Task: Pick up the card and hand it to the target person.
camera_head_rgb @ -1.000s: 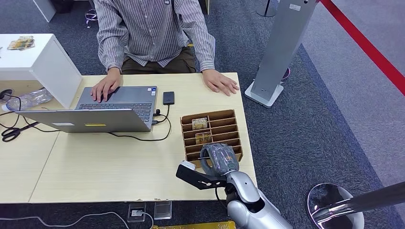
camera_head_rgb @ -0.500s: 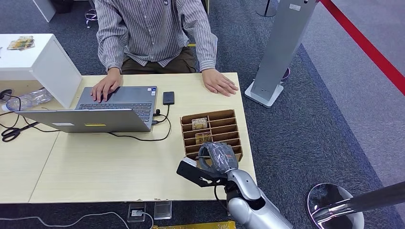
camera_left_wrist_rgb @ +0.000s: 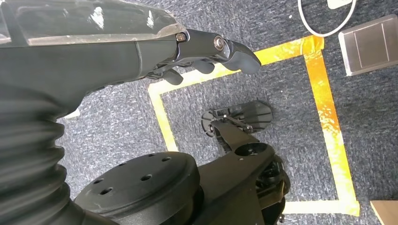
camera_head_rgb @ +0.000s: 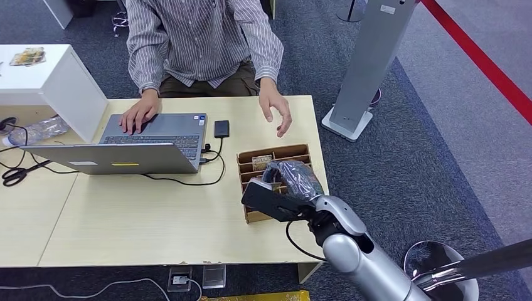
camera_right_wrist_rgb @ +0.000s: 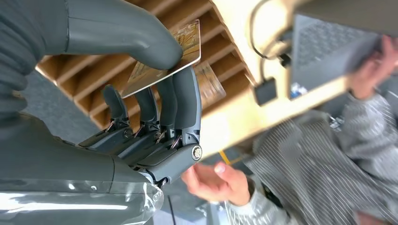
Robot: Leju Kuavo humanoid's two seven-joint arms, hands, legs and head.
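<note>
My right hand [camera_head_rgb: 290, 180] hovers above the slotted wooden card box [camera_head_rgb: 275, 157] on the table's right side. In the right wrist view that right hand [camera_right_wrist_rgb: 155, 93] pinches a brownish card [camera_right_wrist_rgb: 185, 47] between thumb and fingers, lifted above the box slots [camera_right_wrist_rgb: 98, 70]. Another card [camera_head_rgb: 262, 161] still stands in a far slot. The seated person in a striped shirt [camera_head_rgb: 201, 37] raises a hand [camera_head_rgb: 276, 113] off the table toward the box; the same person's hand [camera_right_wrist_rgb: 213, 180] appears in the right wrist view. My left hand [camera_left_wrist_rgb: 206, 54] hangs over the floor, fingers curled, holding nothing.
An open laptop [camera_head_rgb: 132, 147] sits on the table's left half with the person's other hand [camera_head_rgb: 138, 116] on its keyboard. A small black device [camera_head_rgb: 221, 128] and cables lie beside it. A white cabinet [camera_head_rgb: 56, 81] stands far left, a grey pillar base [camera_head_rgb: 347, 122] to the right.
My right hand rose over the box with the card pinched in it. The person's hand lifted off the table and turned toward my hand.
</note>
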